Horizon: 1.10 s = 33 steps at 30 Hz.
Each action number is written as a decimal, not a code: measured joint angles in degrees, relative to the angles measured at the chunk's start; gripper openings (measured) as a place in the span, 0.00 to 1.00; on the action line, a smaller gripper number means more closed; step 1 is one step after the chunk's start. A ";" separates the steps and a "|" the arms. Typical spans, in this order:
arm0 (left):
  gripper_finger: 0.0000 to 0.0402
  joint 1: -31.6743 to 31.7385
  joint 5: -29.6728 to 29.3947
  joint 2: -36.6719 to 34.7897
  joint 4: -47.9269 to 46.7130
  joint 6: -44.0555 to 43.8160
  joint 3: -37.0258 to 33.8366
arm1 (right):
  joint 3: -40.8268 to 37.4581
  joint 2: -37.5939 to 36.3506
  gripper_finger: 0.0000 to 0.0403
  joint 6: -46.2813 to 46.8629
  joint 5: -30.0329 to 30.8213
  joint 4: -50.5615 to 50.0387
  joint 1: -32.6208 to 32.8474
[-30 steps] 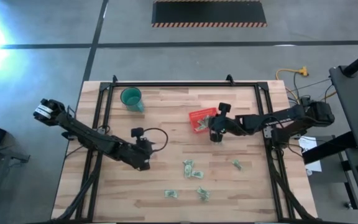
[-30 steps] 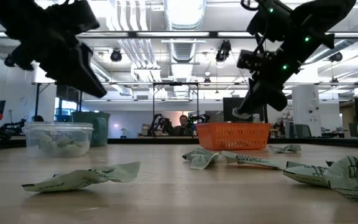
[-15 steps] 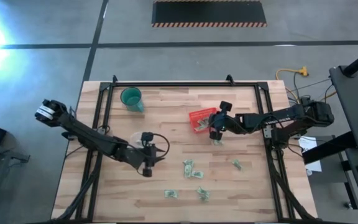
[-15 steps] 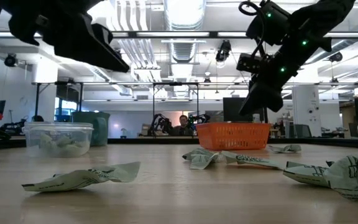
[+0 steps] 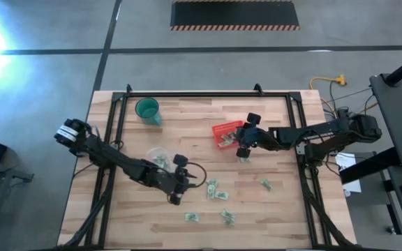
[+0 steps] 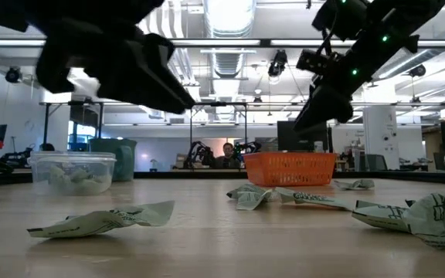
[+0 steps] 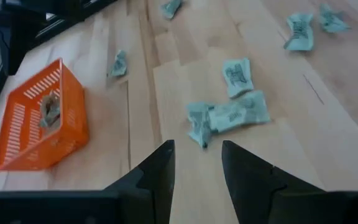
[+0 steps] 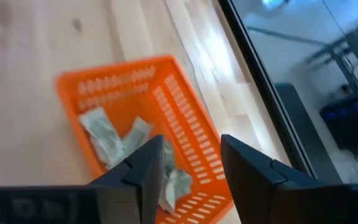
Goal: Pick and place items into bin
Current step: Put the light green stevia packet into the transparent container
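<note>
The bin, a red basket (image 5: 225, 134), stands right of the table's middle and holds several pale green items (image 8: 114, 140). My right gripper (image 5: 242, 150) hangs open over the bin's near right corner, nothing between its fingers (image 8: 151, 163). More crumpled items lie flat on the wood near the front: a cluster of three, a pair, one (image 5: 192, 217), one (image 5: 229, 217). My left gripper (image 5: 180, 191) is open above the table just left of the cluster (image 7: 229, 115), fingers pointing at it.
A teal cup (image 5: 147, 109) stands at the far left. A clear tub (image 5: 158, 157) with pale pieces sits beside my left arm. One item (image 7: 118, 62) lies on the wood next to the bin. Black frame rails (image 5: 114, 139) run along both table sides.
My left gripper has swung toward the table's right and near edge, toward the cluster of items, rolling at the wrist; the clear tub that the arm had covered now shows. My right gripper has opened over the bin and stayed almost in place.
</note>
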 joint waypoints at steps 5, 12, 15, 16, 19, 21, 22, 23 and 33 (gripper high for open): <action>0.29 1.65 0.15 4.66 -0.13 0.30 4.07 | -0.15 -3.02 0.35 -0.73 -1.85 -0.20 2.88; 0.29 4.07 2.60 9.25 -0.31 1.20 6.46 | -0.25 -7.51 0.33 -0.95 -1.91 -3.54 7.31; 0.29 4.71 4.64 10.41 -0.37 1.20 7.04 | -0.26 -9.40 0.33 -0.94 -1.87 -4.11 9.20; 0.29 4.94 4.93 10.85 -0.20 1.20 7.42 | -0.26 -10.02 0.33 -0.93 -1.89 -4.30 9.82; 0.29 5.56 5.62 11.63 -0.27 1.20 7.96 | -0.28 -11.53 0.33 -0.93 -1.89 -4.52 11.64; 0.29 6.00 7.53 12.15 0.20 1.16 8.27 | -0.37 -12.39 0.32 -0.93 -1.89 -4.63 12.72; 0.29 6.26 8.32 12.36 0.26 1.13 8.27 | -0.37 -12.76 0.32 -0.93 -1.87 -4.59 13.24; 0.29 6.57 9.40 12.76 1.03 1.13 8.30 | -0.37 -13.17 0.32 -0.93 -1.87 -4.69 13.60; 0.29 9.83 16.88 16.49 3.67 -1.48 8.75 | -0.46 -14.51 0.29 -1.16 -1.71 -4.89 16.36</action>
